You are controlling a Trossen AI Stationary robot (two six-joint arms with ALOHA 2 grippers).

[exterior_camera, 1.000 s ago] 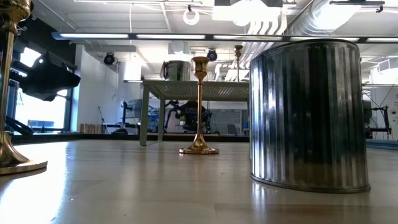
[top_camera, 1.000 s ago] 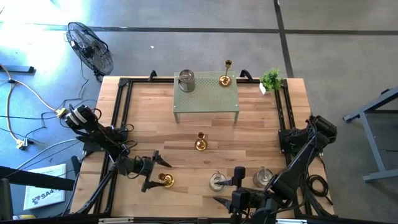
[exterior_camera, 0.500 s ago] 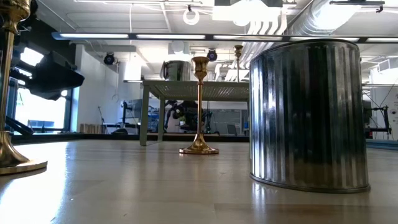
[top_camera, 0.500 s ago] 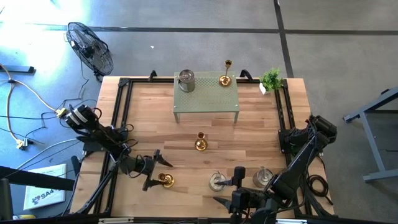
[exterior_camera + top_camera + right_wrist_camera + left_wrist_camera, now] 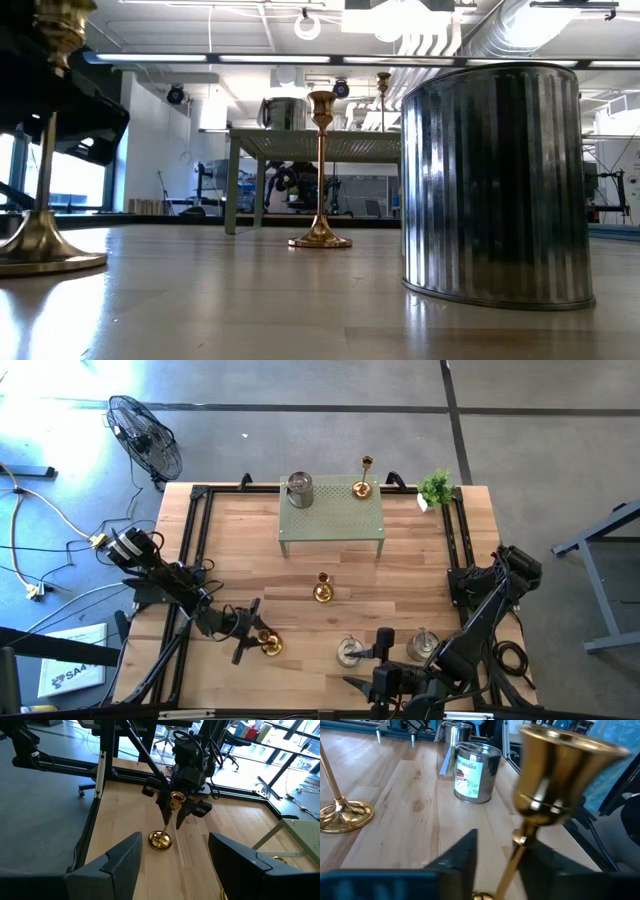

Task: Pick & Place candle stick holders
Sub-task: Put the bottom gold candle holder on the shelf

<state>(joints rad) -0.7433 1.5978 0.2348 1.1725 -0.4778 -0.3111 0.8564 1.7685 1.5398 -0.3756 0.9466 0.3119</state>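
Observation:
A gold candle stick holder stands on its round base at the table's near left. My left gripper reaches level from the left, with the thin stem between its partly closed fingers. The cup leans over the base. My right gripper hangs open above the near edge and holds nothing. A second gold holder stands at mid table. Two silver tins stand near the front. A silver tin and a gold holder stand on the green stand. My left gripper comes level from the table's left, its fingers across the gold holder's stem below the cup. The stem lies against the inner side of one finger. Bare wood shows between the stem and the other finger. The base rests on the table.
The green perforated stand sits at the far middle, and a small potted plant is at the far right corner. Black rails run along the table's left and right sides. Bare wood lies between the stand and the front tins.
My left gripper has gone a little toward the table's right, onto the near-left gold holder, and its fingers have drawn in around the stem. The holder has slid slightly toward the right, and its cup has tipped.

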